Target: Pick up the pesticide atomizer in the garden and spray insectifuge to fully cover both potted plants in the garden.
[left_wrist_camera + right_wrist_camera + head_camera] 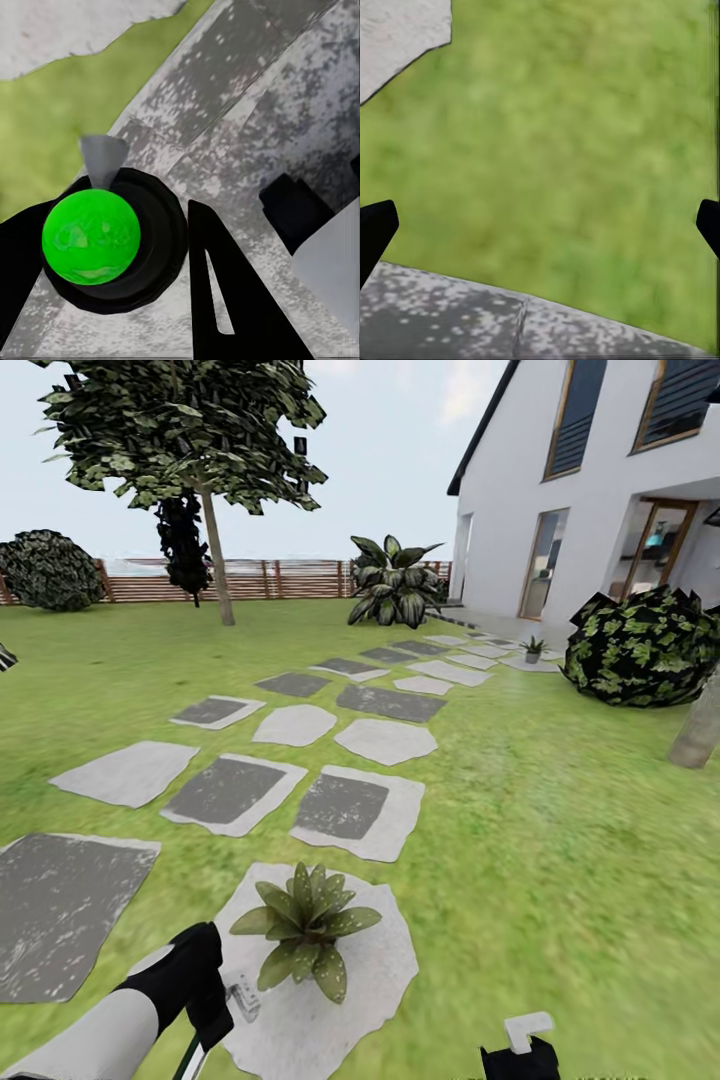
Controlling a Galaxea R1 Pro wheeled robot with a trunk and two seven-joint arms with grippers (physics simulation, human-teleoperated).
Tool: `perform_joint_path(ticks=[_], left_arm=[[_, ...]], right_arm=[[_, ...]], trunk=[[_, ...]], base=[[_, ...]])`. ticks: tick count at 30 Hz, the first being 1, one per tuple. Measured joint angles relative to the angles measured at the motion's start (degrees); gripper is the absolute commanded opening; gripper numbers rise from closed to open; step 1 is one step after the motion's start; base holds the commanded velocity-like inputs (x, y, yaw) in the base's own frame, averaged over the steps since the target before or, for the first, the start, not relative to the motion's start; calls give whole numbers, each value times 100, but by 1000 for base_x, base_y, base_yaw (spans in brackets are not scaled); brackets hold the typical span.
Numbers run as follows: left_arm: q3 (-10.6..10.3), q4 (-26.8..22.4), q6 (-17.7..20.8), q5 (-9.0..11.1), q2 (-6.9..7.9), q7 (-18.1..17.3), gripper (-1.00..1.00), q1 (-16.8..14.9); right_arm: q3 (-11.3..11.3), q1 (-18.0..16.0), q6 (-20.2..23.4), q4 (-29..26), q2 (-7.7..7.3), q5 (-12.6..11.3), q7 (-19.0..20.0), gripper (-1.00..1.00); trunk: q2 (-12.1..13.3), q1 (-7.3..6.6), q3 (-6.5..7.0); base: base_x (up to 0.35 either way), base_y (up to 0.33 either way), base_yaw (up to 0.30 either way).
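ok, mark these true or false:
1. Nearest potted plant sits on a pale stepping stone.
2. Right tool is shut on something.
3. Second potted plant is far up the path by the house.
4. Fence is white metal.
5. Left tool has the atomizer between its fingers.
1. True. The near potted plant stands upright on a pale stepping stone.
2. False. The right tool has its fingers wide apart over the lawn, nothing between them.
3. True. The far potted plant stands at the path's end near the house.
4. False. The fence is brown slatted wood.
5. True. The left tool flanks the pesticide atomizer.
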Motion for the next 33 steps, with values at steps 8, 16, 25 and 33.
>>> perform_joint_path(ticks=[8,16,25,33], left_arm=[[13,34,0,-350,29,2,-100,17],[40,33,31,-523,23,-3,-100,18],[47,4,66,-523,-1,-3,-100,17],[21,32,67,-522,-21,-2,-100,17]], right_arm=[[1,0,0,0,0,0,0,100],[2,-1,-1,2,0,-1,0,100],[2,0,-1,3,0,-1,0,100],[2,0,-1,1,0,-1,0,100]], trunk=[[0,0,36],[0,2,43],[0,0,49],[0,-1,66]], base=[[0,0,-214],[-165,142,-19],[-14,299,-122],[60,288,-249]])
